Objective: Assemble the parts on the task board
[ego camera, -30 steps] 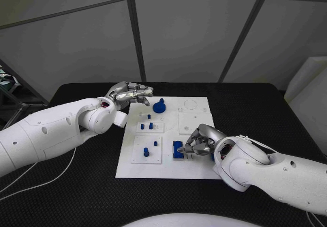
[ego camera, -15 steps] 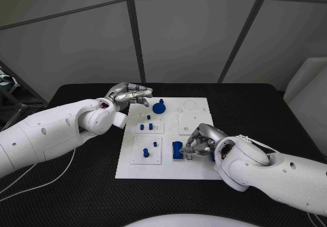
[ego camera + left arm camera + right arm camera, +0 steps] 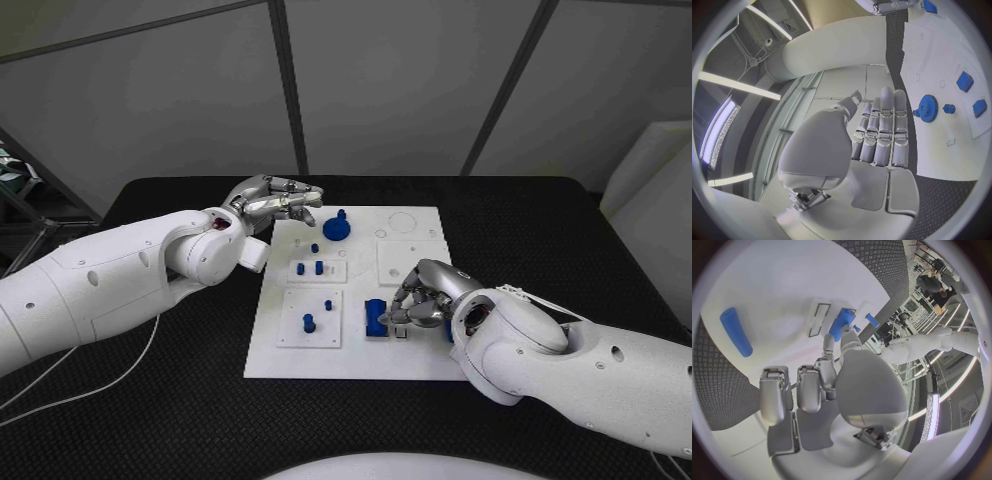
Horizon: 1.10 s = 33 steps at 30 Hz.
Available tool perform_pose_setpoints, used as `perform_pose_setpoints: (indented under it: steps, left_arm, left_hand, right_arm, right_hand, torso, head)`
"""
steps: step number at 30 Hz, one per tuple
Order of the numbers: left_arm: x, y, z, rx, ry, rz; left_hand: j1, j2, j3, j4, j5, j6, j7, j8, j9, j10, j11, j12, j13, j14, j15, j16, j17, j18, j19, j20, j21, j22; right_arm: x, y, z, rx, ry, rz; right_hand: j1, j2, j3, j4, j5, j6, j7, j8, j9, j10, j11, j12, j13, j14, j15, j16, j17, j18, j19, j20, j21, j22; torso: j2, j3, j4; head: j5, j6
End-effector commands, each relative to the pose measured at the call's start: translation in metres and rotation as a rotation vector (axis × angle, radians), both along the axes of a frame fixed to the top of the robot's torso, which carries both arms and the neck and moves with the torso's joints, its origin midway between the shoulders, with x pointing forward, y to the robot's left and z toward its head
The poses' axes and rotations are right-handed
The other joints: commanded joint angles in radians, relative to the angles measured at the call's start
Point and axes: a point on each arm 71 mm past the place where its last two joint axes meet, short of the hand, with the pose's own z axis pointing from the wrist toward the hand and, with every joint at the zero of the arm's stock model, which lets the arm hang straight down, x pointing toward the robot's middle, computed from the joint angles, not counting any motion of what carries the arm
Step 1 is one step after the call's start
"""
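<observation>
The white task board (image 3: 346, 355) lies in the middle of the table. My right hand (image 3: 420, 298) is at the board's near right part, thumb and a finger just over a blue block (image 3: 376, 318); the right wrist view shows the same block (image 3: 840, 322) at the fingertips of the right hand (image 3: 839, 385). A blue rod (image 3: 736, 331) lies on the board beside that hand. My left hand (image 3: 274, 200) hovers off the board's far left corner and holds nothing, with its fingers (image 3: 882, 125) stretched side by side. A blue gear (image 3: 336, 226) stands near it.
Small blue pegs stand in the left-hand plates of the board (image 3: 309, 267) (image 3: 307, 321). The left wrist view has the gear (image 3: 927, 108) and four other blue pieces (image 3: 964, 80) on the board. Black table surface (image 3: 548, 230) surrounds the board.
My right hand has shifted slightly over the blue block, which has barely moved. The left hand has stayed where it was.
</observation>
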Motion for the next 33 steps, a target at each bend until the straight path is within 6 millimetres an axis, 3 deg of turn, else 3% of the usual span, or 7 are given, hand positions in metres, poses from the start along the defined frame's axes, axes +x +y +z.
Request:
perform_pose_setpoints:
  steps: [1, 10, 12, 17, 21, 27, 33]
  left_arm:
    - [0.0, -0.001, 0.002, -0.009, -0.006, -0.009]
    - [0.0, 0.0, 0.001, -0.007, -0.007, -0.006]
    - [0.0, 0.0, 0.001, -0.008, -0.008, -0.005]
    - [-0.001, -0.001, 0.001, -0.01, -0.016, -0.003]
    - [-0.001, -0.001, 0.002, -0.013, -0.022, -0.004]
    - [-0.002, -0.002, 0.001, -0.015, -0.023, -0.005]
    - [-0.002, -0.002, 0.0, -0.016, -0.021, -0.006]
  left_hand:
    - [-0.002, -0.005, -0.005, 0.0, -0.004, -0.008, -0.002, -0.006, -0.002, -0.006, 0.0, -0.003, 0.001, -0.003, 0.001, -0.006, -0.001, -0.015, 0.007, 0.002, -0.005, -0.002]
    - [-0.002, -0.005, -0.005, 0.0, -0.004, -0.008, -0.002, -0.006, -0.002, -0.006, 0.0, -0.003, 0.001, -0.003, 0.001, -0.006, -0.001, -0.015, 0.007, 0.002, -0.005, -0.002]
    - [-0.002, -0.005, -0.005, 0.0, -0.004, -0.008, -0.002, -0.006, -0.002, -0.006, 0.0, -0.003, 0.001, -0.003, 0.001, -0.006, -0.001, -0.015, 0.007, 0.002, -0.005, -0.002]
    - [-0.001, -0.005, -0.005, -0.001, -0.004, -0.008, -0.003, -0.006, -0.002, -0.006, 0.0, -0.002, 0.001, -0.003, 0.001, -0.006, -0.001, -0.015, 0.008, 0.002, -0.006, -0.002]
    - [-0.001, -0.005, -0.005, -0.001, -0.004, -0.008, -0.003, -0.006, -0.002, -0.006, 0.0, -0.002, 0.001, -0.003, 0.001, -0.006, -0.001, -0.015, 0.008, 0.002, -0.006, -0.002]
    - [-0.001, -0.005, -0.005, -0.001, -0.004, -0.008, -0.003, -0.006, -0.002, -0.006, 0.0, -0.002, 0.001, -0.003, 0.001, -0.006, -0.001, -0.015, 0.008, 0.002, -0.006, -0.002]
    - [-0.001, -0.005, -0.005, -0.001, -0.004, -0.008, -0.003, -0.006, -0.002, -0.006, 0.0, -0.002, 0.001, -0.003, 0.001, -0.006, -0.001, -0.015, 0.008, 0.002, -0.006, -0.002]
  right_arm:
    - [-0.002, -0.004, 0.005, 0.042, -0.036, -0.004]
    - [-0.004, -0.041, 0.019, 0.151, 0.015, -0.055]
    - [-0.002, -0.053, 0.02, 0.147, 0.016, -0.064]
    - [0.002, -0.08, 0.022, 0.109, -0.006, -0.081]
    - [0.002, -0.097, 0.024, 0.054, -0.037, -0.094]
    - [0.0, -0.106, 0.021, -0.039, -0.021, -0.104]
    - [-0.005, -0.104, 0.009, -0.114, 0.056, -0.094]
  right_hand:
    - [-0.016, 0.006, -0.016, 0.004, 0.009, 0.001, 0.002, -0.011, 0.001, -0.002, -0.004, 0.0, -0.005, 0.071, -0.004, 0.0, 0.125, -0.013, 0.099, -0.007, -0.001, 0.259]
    - [-0.023, 0.019, -0.033, 0.0, 0.027, -0.058, 0.023, -0.044, -0.008, -0.017, 0.013, -0.024, -0.025, 0.069, 0.008, -0.007, 0.117, -0.01, 0.095, 0.002, -0.013, 0.251]
    - [-0.01, 0.03, -0.034, -0.011, 0.077, -0.096, 0.032, -0.045, -0.024, -0.023, 0.02, -0.036, -0.035, 0.068, 0.014, -0.01, 0.114, -0.01, 0.094, 0.007, -0.015, 0.25]
    - [0.039, 0.057, -0.029, -0.042, 0.119, -0.163, 0.052, -0.047, -0.084, -0.036, 0.035, -0.071, -0.063, 0.066, 0.026, -0.017, 0.108, -0.01, 0.094, 0.018, -0.014, 0.251]
    - [0.04, 0.069, -0.038, -0.047, 0.122, -0.136, 0.047, -0.041, -0.113, -0.03, 0.032, -0.07, -0.063, 0.067, 0.027, -0.016, 0.109, -0.011, 0.096, 0.022, -0.009, 0.254]
    - [0.02, 0.078, -0.063, -0.042, 0.122, -0.086, 0.036, -0.037, -0.136, -0.024, 0.024, -0.073, -0.066, 0.067, 0.02, -0.016, 0.11, -0.011, 0.096, 0.018, -0.008, 0.254]
    - [-0.022, 0.062, -0.094, -0.02, 0.12, -0.076, 0.036, -0.039, -0.143, -0.032, 0.025, -0.092, -0.081, 0.065, 0.02, -0.025, 0.1, -0.008, 0.091, 0.017, -0.022, 0.246]
  torso:
    - [-0.001, 0.0007, -0.0014]
    - [-0.003, 0.0003, -0.002]
    - [-0.002, 0.0002, -0.002]
    - [0.0, -0.0009, -0.0015]
    - [0.002, 0.0021, -0.0039]
    - [0.001, 0.0027, -0.0069]
    - [0.0, 0.003, -0.0073]
  head:
    - [0.001, 0.003]
    - [-0.006, 0.008]
    - [-0.009, 0.01]
    - [-0.026, 0.012]
    - [-0.033, 0.012]
    - [-0.046, 0.008]
    - [-0.051, 0.005]
